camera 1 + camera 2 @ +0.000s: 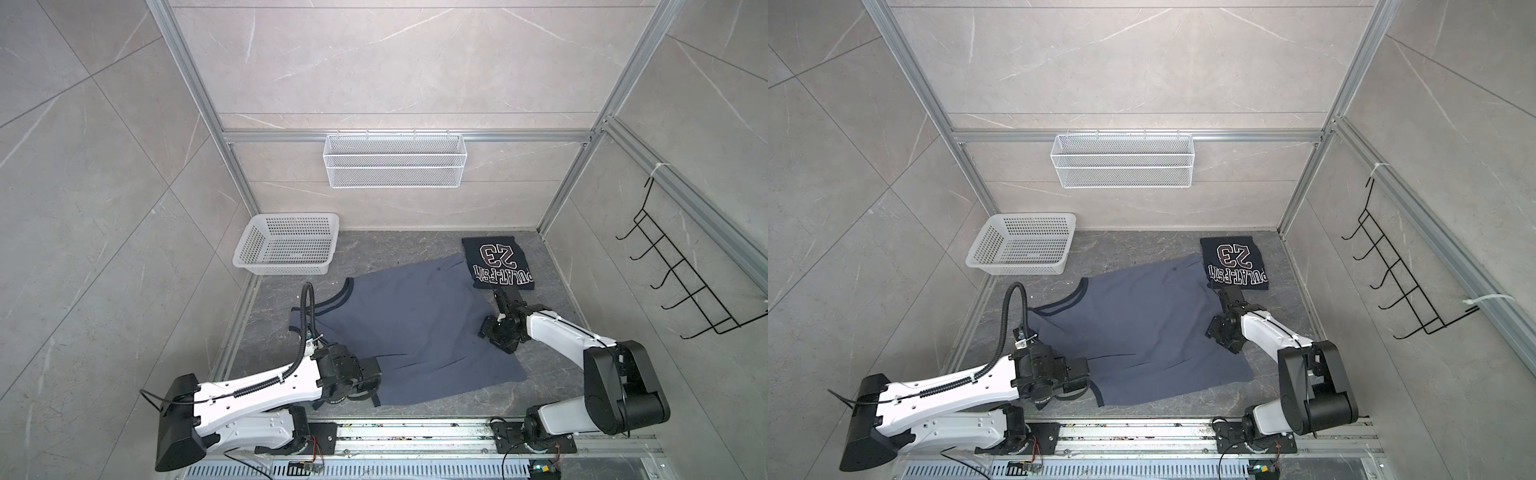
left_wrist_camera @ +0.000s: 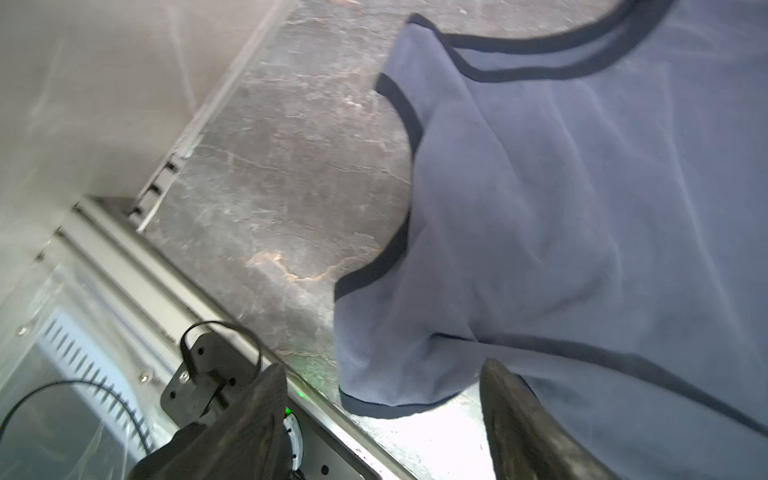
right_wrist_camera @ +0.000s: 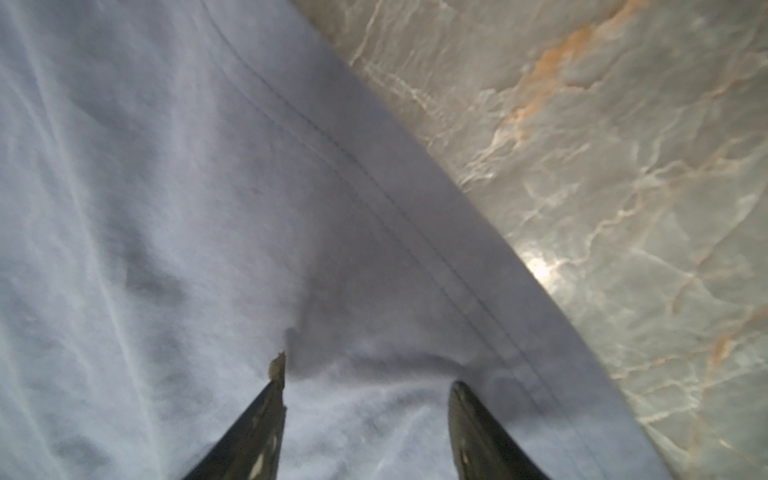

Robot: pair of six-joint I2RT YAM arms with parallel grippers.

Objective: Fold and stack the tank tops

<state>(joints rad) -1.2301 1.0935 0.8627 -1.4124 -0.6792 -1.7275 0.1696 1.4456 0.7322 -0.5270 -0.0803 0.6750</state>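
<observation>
A slate blue-grey tank top (image 1: 415, 324) (image 1: 1142, 328) lies spread flat across the middle of the dark floor, its dark-trimmed straps toward the left. A near-black navy tank top (image 1: 498, 262) (image 1: 1233, 262) with a "23" print lies folded at the back right, touching the blue one's far corner. My left gripper (image 1: 370, 386) (image 2: 382, 370) is open low at the near-left strap; the strap end (image 2: 374, 386) lies loose between its fingers. My right gripper (image 1: 505, 297) (image 3: 368, 374) is open over the blue top just inside its right hem (image 3: 415, 216), with a small pucker of cloth between the tips.
A white perforated plastic basket (image 1: 286, 245) stands at the back left of the floor. A white wire basket (image 1: 395, 160) hangs on the back wall, and a black hook rack (image 1: 685, 270) on the right wall. The arms' metal rail (image 1: 415, 432) runs along the front edge.
</observation>
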